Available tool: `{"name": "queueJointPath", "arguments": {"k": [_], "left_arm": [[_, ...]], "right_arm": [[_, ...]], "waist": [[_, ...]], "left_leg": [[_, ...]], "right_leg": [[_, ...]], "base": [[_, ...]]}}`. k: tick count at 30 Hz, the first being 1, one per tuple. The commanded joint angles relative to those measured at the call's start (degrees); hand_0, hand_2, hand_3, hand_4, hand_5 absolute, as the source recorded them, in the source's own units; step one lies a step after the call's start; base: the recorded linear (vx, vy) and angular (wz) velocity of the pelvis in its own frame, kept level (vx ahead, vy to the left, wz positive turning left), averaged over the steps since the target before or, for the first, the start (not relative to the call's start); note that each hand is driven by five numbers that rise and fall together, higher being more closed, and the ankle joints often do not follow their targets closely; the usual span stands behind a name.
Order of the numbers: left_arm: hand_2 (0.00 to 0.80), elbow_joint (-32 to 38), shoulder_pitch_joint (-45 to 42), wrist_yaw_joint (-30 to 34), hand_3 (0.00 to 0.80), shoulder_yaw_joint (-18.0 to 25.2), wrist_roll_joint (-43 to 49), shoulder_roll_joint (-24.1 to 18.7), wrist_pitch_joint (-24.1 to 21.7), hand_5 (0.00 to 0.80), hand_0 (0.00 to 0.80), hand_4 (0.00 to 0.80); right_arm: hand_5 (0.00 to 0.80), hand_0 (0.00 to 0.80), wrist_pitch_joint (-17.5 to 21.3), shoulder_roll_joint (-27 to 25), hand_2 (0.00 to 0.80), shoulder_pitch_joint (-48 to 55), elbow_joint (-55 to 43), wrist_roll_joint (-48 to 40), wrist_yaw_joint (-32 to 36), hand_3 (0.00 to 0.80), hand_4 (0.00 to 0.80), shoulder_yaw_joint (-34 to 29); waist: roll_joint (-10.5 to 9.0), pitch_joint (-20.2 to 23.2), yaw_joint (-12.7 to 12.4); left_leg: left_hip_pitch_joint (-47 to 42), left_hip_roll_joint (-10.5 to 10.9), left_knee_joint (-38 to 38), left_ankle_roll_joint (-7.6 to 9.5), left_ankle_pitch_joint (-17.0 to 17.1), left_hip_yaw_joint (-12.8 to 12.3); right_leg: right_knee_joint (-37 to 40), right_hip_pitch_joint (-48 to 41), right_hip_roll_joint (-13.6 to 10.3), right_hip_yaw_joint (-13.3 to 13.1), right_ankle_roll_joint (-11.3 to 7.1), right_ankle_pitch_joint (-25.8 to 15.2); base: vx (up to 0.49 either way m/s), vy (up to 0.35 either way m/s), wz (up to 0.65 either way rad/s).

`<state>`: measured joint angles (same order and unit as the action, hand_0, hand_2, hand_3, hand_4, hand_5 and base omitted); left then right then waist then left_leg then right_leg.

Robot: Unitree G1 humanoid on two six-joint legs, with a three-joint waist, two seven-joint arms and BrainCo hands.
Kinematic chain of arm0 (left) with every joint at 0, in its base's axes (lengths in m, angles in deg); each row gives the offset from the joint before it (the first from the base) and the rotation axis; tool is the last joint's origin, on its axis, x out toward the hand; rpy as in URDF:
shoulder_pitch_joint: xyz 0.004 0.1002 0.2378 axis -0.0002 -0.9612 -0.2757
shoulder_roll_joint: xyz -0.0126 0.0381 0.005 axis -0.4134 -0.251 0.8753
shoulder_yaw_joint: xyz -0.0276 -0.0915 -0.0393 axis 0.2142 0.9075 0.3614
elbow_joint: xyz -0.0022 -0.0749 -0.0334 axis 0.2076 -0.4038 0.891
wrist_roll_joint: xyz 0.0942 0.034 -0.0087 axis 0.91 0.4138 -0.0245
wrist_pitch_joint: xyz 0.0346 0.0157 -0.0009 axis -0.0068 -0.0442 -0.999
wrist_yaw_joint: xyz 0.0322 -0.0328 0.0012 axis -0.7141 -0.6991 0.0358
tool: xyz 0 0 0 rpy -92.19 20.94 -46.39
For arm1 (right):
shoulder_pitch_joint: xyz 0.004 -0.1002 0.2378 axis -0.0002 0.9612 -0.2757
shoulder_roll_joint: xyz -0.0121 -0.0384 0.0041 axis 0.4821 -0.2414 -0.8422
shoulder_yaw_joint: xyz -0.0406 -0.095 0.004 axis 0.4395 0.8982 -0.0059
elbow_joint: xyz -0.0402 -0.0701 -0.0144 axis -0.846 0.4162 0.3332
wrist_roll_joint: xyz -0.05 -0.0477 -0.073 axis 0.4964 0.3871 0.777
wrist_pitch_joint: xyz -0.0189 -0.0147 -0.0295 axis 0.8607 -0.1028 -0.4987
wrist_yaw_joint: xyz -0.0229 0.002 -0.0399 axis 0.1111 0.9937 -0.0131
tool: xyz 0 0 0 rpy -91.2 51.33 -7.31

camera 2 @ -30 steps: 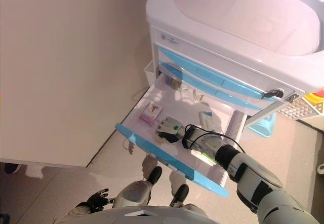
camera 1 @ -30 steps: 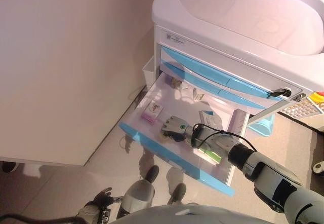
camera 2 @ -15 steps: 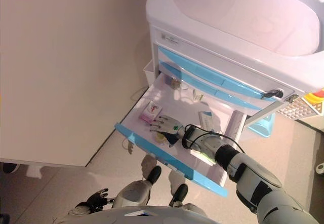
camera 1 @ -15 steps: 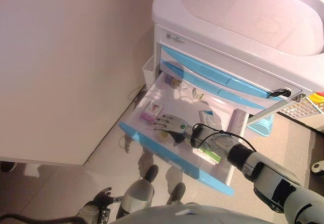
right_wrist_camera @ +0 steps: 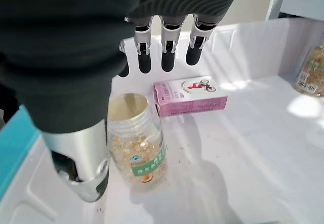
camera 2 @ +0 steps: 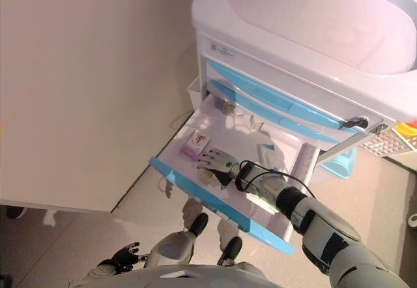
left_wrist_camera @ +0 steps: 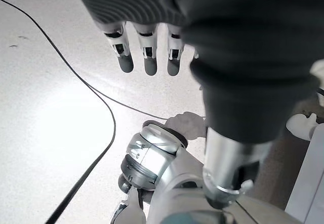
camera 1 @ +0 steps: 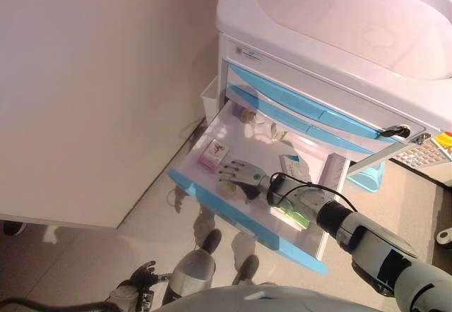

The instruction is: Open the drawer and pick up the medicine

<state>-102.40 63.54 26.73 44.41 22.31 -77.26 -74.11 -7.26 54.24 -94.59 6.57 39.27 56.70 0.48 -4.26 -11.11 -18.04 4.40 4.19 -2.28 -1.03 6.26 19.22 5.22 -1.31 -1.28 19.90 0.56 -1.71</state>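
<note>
Pale floor and a plain wall fill the left of the scene, and down there the left hand [camera 1: 143,275] hangs idle near the floor, its fingers [left_wrist_camera: 145,49] straight and holding nothing. Next comes the pulled-out drawer [camera 1: 240,220] of a white medical cart [camera 1: 339,37], its blue front toward the robot. Inside it, nearest the wall side, lies a pink medicine box [right_wrist_camera: 190,96]; just beside that stands a clear pill bottle [right_wrist_camera: 136,143] with no cap on and a green label. The right hand [camera 1: 240,174] hovers over these two, fingers [right_wrist_camera: 168,49] spread and straight, thumb alongside the bottle, closed on nothing. Further right in the drawer lie a small white-and-blue box [camera 1: 291,164] and a green-edged pack [camera 1: 293,217], with another small jar [camera 1: 246,115] at the back. Since the drawer is already open, the grasp is what remains: I would lower the hand squarely over the bottle, thumb on one side and fingers on the other, and close gently so the open bottle stays upright and spills nothing.
</note>
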Motion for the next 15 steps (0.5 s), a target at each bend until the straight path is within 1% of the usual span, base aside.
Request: {"name": "queueJointPath", "arguments": {"k": [1, 6, 15], "left_arm": [[0.000, -1.03, 0.03, 0.31, 0.000, -2.59, 0.43, -1.43, -1.43, 0.000, 0.000, 0.000], [0.000, -0.99, 0.07, 0.39, 0.000, -2.63, 0.17, -1.62, -1.82, 0.000, 0.000, 0.000], [0.000, -0.75, 0.29, 0.37, 0.000, -3.09, -0.17, -1.58, -2.21, 0.000, 0.000, 0.000]], "right_arm": [[0.000, 0.000, -1.03, 0.77, 0.000, -1.22, -1.57, 0.18, -1.09, 0.000, 0.000, 0.34], [0.000, 0.000, -1.36, 1.19, 0.000, -1.99, -0.43, 0.24, -1.37, 0.000, 0.000, 0.29], [0.000, 0.000, -1.52, 2.33, 0.000, -3.15, 0.82, 0.05, -2.30, 0.000, 0.000, 0.17]], "waist": [[0.23, -1.33, -1.62], [0.45, -1.92, -1.94], [0.38, -2.55, -2.39]], "left_leg": [[-1.11, 3.70, -1.69, 1.87, -3.13, 0.37], [-0.59, 3.81, -1.80, 1.96, -2.90, 0.53], [-0.18, 3.93, -1.84, 2.07, -2.75, 0.65]], "right_leg": [[-5.79, -1.49, -0.04, -0.44, -1.92, 4.91], [-5.74, -1.11, -0.24, -0.07, -1.99, 4.79], [-5.83, -0.77, -0.54, 0.30, -2.21, 4.55]], "base": [[-0.016, 0.012, 0.09], [-0.012, 0.016, 0.09], [0.000, 0.000, 0.00]]}}
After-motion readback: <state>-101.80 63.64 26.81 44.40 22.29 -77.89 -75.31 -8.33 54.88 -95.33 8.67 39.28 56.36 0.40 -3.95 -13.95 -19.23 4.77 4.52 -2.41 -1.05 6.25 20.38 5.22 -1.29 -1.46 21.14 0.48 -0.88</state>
